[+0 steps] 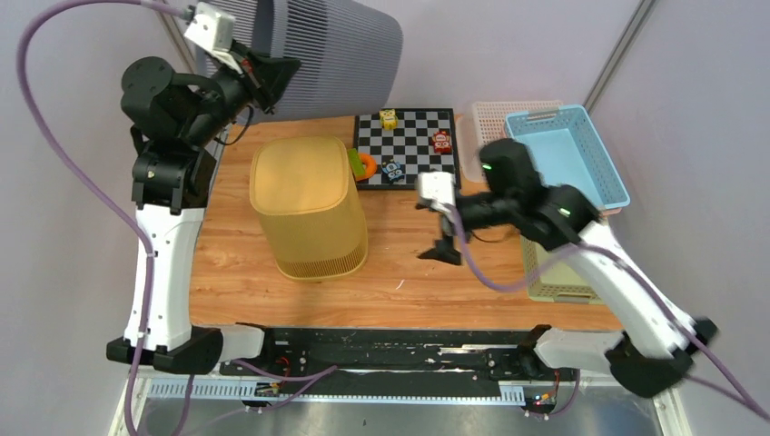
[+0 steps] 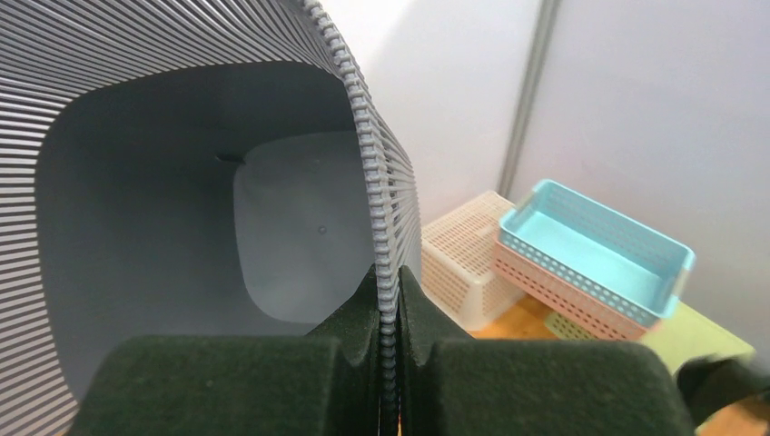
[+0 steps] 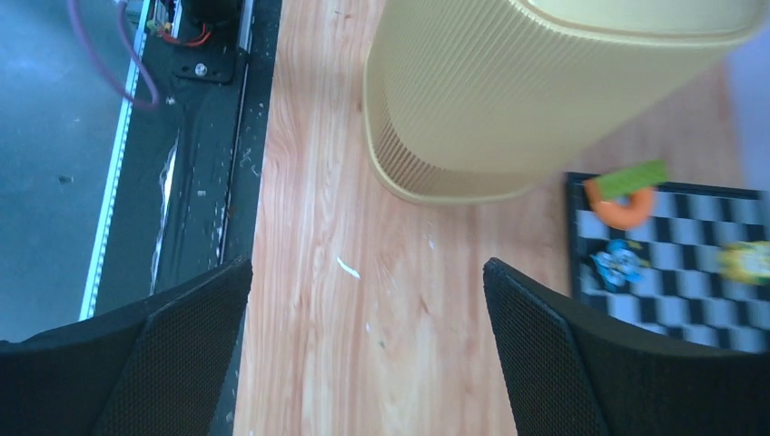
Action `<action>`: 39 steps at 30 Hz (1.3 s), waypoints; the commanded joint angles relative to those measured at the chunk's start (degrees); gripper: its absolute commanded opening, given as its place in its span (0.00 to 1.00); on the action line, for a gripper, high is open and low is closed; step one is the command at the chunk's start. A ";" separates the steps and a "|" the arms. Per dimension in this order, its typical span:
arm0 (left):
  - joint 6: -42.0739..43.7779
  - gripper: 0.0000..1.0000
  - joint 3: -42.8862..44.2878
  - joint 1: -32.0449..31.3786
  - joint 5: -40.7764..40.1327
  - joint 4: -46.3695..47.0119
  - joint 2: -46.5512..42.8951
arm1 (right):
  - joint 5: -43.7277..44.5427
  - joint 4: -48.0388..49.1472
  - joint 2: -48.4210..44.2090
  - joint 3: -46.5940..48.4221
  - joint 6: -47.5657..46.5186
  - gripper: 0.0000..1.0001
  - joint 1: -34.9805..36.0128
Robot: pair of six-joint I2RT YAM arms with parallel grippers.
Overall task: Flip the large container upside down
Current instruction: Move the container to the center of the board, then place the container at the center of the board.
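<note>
So this looks mid-flip: the left pincer (image 2: 389,304) pinches the rim of the grey ribbed container (image 2: 182,227), tipped in the air above the surface's (image 1: 409,282) far-left corner, the right pincer (image 3: 368,309) is spread and empty, and next it probably needs rolling mouth-up and lowering.

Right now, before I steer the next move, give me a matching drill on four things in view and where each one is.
Things:
1. grey bin
2. yellow bin
3. blue basket
4. orange ring

Places:
A. standing on the table
B. at the left edge of the chessboard
C. rim clamped in the left jaws
D. stacked on a pink basket, far right

Pairs: 1-C, 2-A, 3-D, 4-B
</note>
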 commanded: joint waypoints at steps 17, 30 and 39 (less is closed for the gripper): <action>35.47 0.00 7.94 -36.79 0.45 -22.02 10.26 | 19.52 -17.21 -30.99 10.63 -10.78 1.00 -14.81; 40.59 0.00 -2.29 -48.10 -9.17 -24.75 13.92 | 15.03 -13.69 -29.57 8.48 -8.21 1.00 -17.43; 37.36 0.00 -5.29 -52.91 -19.20 -20.91 17.60 | 13.13 -13.08 -30.27 5.86 -8.22 1.00 -17.95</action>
